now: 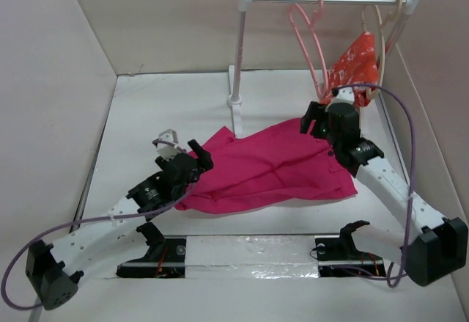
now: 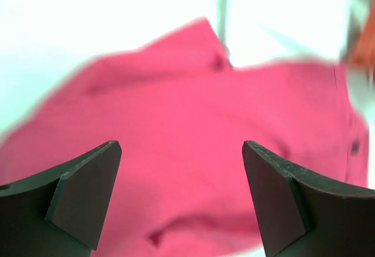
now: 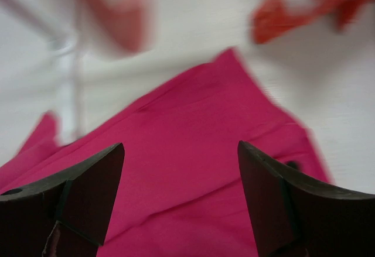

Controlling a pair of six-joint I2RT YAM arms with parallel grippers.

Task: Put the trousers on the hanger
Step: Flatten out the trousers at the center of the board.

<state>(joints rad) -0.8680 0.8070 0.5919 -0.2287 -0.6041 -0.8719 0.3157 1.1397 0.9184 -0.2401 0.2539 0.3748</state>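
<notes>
Trousers (image 1: 267, 168), top view: flat on the tabletop (image 1: 168, 102), long axis running left to right, the right end angled toward the hanger (image 1: 308, 36) hung on the rail. I noted the left jaws at the left end and the right jaws at the right end, with the right arm nearer the hanger.

Left wrist view: jaws wide apart and empty, trousers (image 2: 193, 122) spread below and ahead, blurred.

Right wrist view: jaws likewise parted, holding nothing, trousers (image 3: 193, 169) beneath them. I could not tell if they touched.
</notes>
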